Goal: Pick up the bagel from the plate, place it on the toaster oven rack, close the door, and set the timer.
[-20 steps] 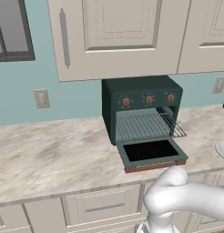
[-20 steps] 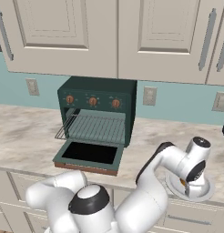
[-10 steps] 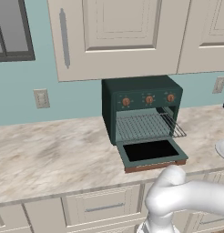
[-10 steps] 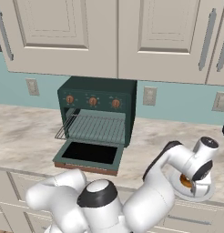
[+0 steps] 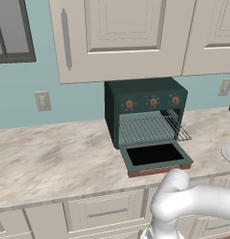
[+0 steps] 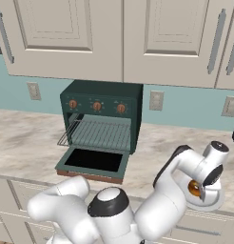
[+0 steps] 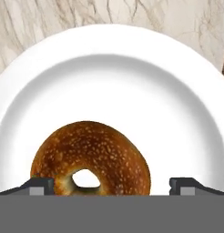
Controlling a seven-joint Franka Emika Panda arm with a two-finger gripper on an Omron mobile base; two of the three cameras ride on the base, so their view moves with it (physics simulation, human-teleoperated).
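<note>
A: Where's the toaster oven [image 5: 145, 109]?
B: On the counter [image 5: 56, 158], back against the wall, under the upper cabinets [image 5: 121, 37].

A: The door [image 5: 155, 158]?
B: Folded down flat in front. The toaster oven rack [image 5: 147, 129] sits just behind it, inside the opening.

A: The plate [image 6: 207, 198]?
B: Right of the oven, near the counter's front edge. The bagel [image 7: 90, 159] lies on it.

One bagel [image 7: 90, 164], one plate [image 7: 132, 86], three knobs [image 5: 153, 101].
</note>
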